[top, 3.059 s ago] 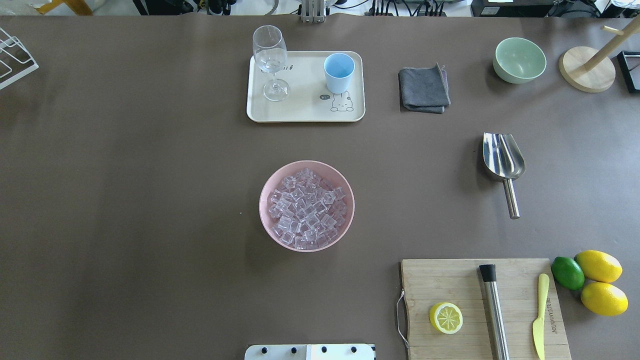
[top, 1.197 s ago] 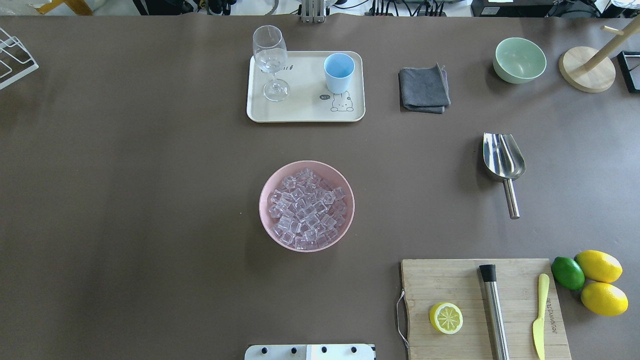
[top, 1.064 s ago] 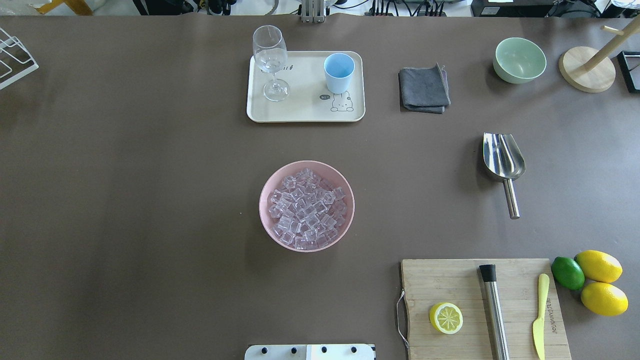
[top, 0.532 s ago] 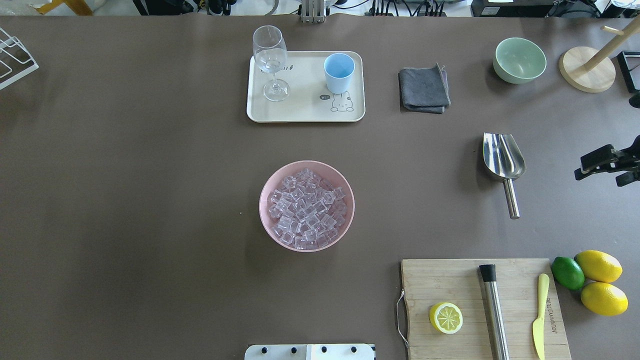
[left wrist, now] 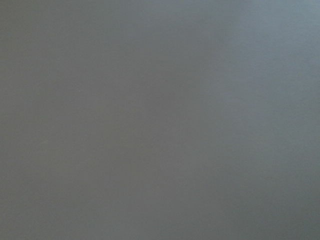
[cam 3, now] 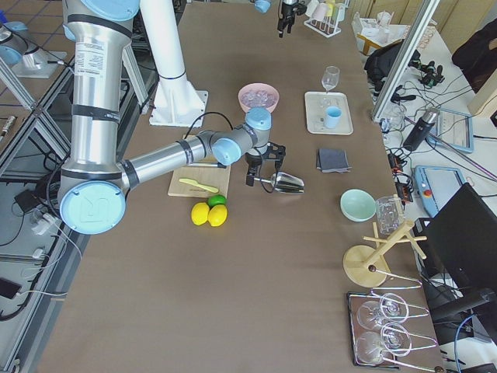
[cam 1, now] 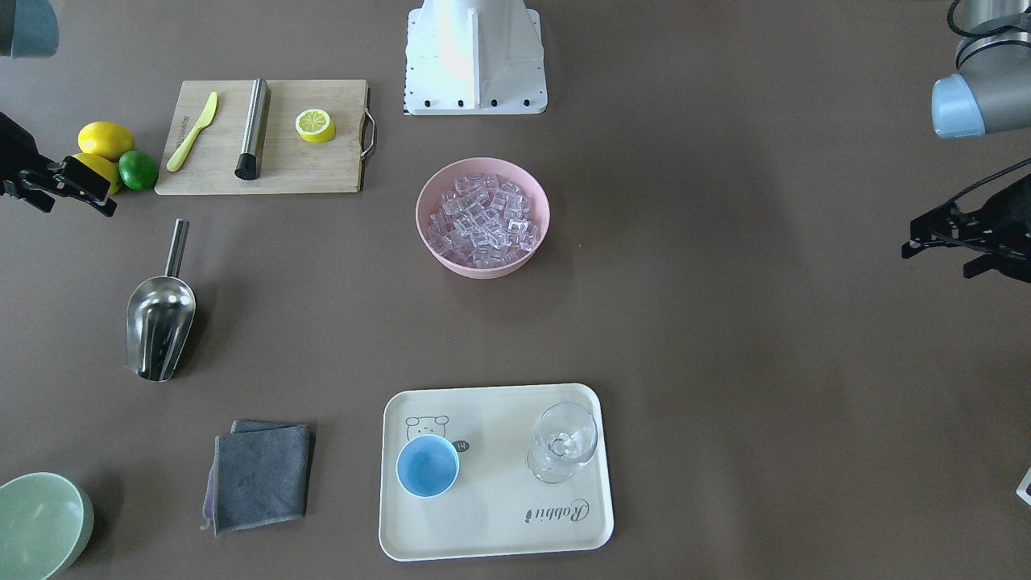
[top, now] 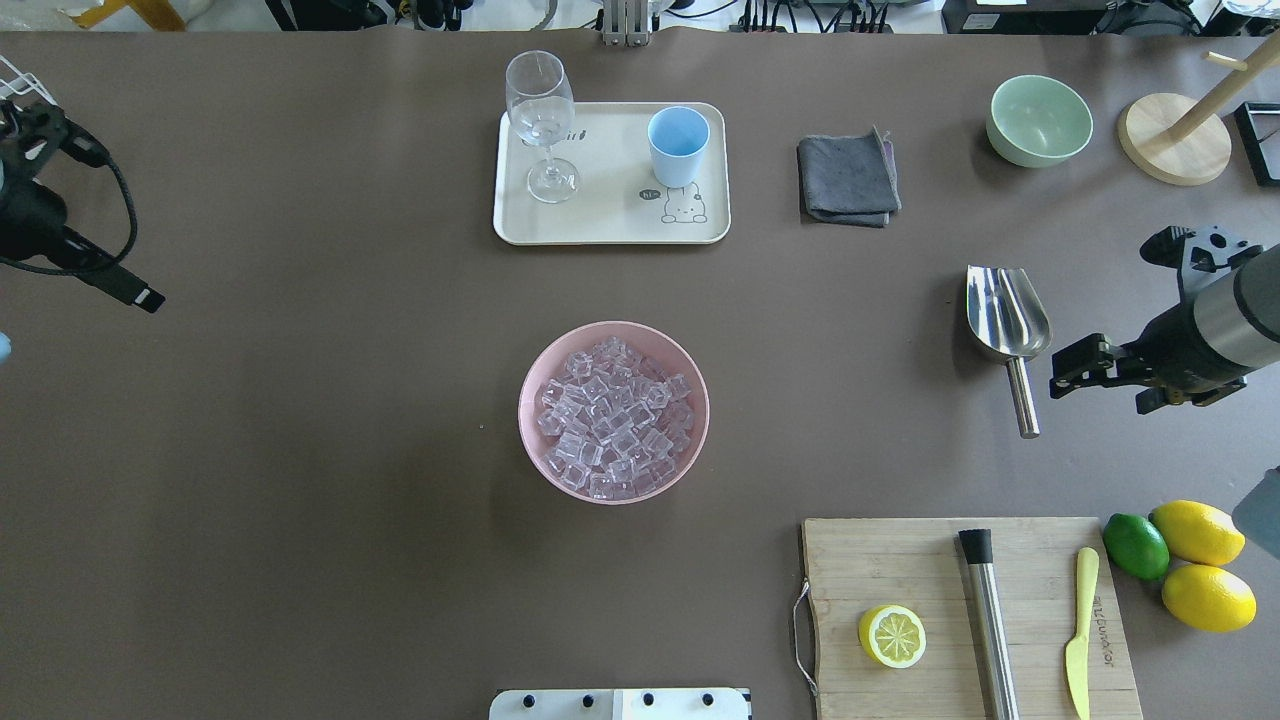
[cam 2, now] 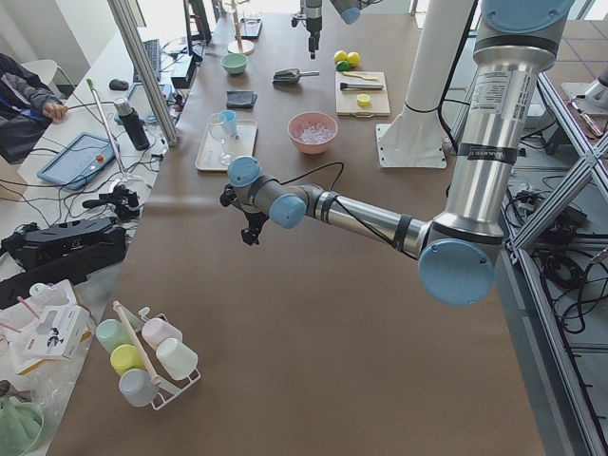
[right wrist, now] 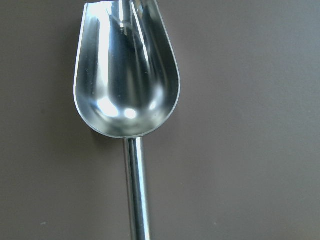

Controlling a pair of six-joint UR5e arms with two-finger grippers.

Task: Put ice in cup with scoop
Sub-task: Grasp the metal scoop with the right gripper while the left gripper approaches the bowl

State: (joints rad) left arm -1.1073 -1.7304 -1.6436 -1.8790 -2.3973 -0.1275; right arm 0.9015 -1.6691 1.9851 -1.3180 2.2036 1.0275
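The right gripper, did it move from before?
Yes. In the overhead view the right gripper came in from the right edge toward the scoop, which lies unmoved.

Three seconds ago neither of my arms was in the overhead view. Half a second ago my right jaws only showed at the right edge of the table. Now my right arm has reached further in, and its jaws stand just beside the handle of the scoop, not touching it. My left arm has also come in, at the left edge.
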